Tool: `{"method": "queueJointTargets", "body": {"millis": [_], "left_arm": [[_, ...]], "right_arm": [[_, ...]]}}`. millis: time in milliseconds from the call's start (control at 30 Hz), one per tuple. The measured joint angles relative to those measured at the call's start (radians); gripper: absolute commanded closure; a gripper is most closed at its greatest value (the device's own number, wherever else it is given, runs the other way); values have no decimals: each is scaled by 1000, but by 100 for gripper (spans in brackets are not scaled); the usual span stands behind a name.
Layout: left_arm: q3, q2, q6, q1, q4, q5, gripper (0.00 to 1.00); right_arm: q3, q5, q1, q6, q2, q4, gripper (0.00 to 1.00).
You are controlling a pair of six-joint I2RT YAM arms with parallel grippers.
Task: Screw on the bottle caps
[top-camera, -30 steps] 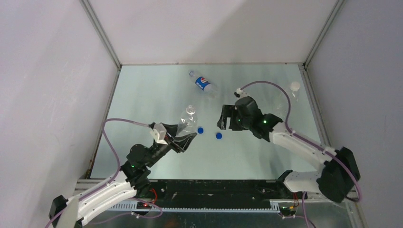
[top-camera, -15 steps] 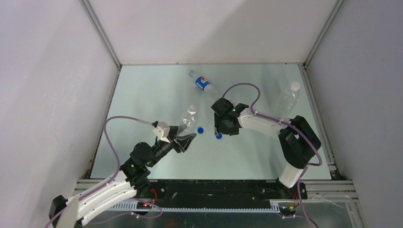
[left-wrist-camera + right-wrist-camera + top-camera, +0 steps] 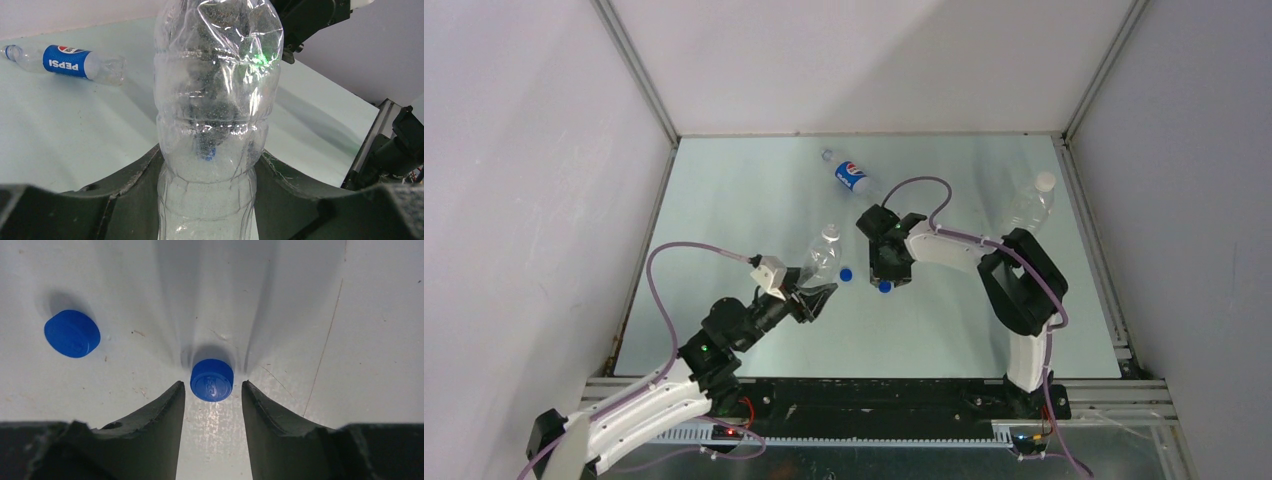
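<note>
My left gripper (image 3: 816, 290) is shut on the plain clear bottle (image 3: 822, 258), which stands between its fingers and fills the left wrist view (image 3: 217, 100); its neck is open. Two blue caps lie on the table. One blue cap (image 3: 212, 379) sits between the tips of my right gripper (image 3: 212, 390), which is open, with a thin gap on each side. The other blue cap (image 3: 72, 333) lies to its left (image 3: 846, 274). The Pepsi bottle (image 3: 852, 178) lies on its side at the back. A third bottle (image 3: 1027, 207) at the right carries a white cap (image 3: 1045, 181).
The right arm (image 3: 964, 250) reaches leftward over the middle of the table (image 3: 724, 200). White walls and a metal frame (image 3: 639, 270) close in the table on three sides. The Pepsi bottle (image 3: 67, 60) lies behind and slightly right of the held bottle.
The right gripper has moved left and down over the blue cap, and its jaws have narrowed around it. The left arm and its bottle have shifted only slightly.
</note>
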Motion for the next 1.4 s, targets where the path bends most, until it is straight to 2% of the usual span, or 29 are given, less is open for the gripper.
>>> {"method": "queueJointTargets", "body": {"millis": [267,533,633,733,867,1000,1233,1400], "left_arm": [[13,0,-1,0,-16,-1,60],[40,18,-1,0,-39,0,66],[69,27,3,0,-83,0,70],[117,52,23,0,-137,3,72],[174,96,67,13,-198,24,78],[206,146,92,87,-233,122,81],[289,321,115,269,-257,447,84],[360,422,150,322,-262,678,84]], "right_arm": [[17,-8,0,3,38,-12,60],[28,-11,0,-2,48,-24,87],[28,-16,-1,-19,43,-28,92],[28,-34,-9,-53,12,-37,94],[28,-76,-41,-127,-107,-51,97],[29,-132,-95,-216,-246,-57,99],[31,-290,-215,-388,-494,-59,99],[38,-440,-268,-508,-640,-56,99]]}}
